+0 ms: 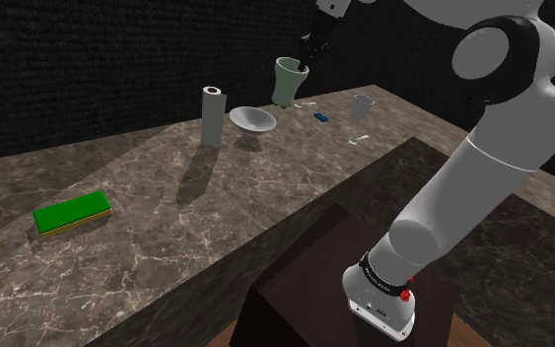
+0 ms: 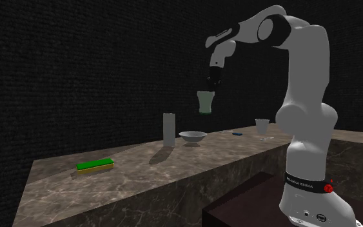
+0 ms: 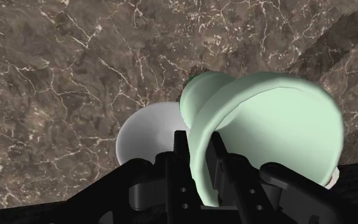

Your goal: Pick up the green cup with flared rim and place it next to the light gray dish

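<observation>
A pale green cup with a flared rim (image 1: 288, 81) hangs in the air above the marble counter, well off its surface. My gripper (image 1: 306, 67) is shut on the cup's rim from above, one finger inside the wall and one outside. The cup (image 2: 206, 102) hangs below the gripper (image 2: 211, 89) in the second exterior view, above and slightly to the right of the light gray dish (image 2: 193, 136). Along the gripper (image 3: 199, 159), the cup (image 3: 266, 127) is clasped between the fingers, and the dish (image 3: 149, 130) lies below it on the counter. The dish (image 1: 252, 119) rests to the left of the cup.
A tall grey cylinder (image 1: 212, 116) stands just left of the dish. A green block (image 1: 72, 213) lies far left on the counter. A small clear glass (image 1: 363, 106) and a small blue item (image 1: 319, 116) sit to the right. The dark stand (image 1: 364, 256) is at lower right.
</observation>
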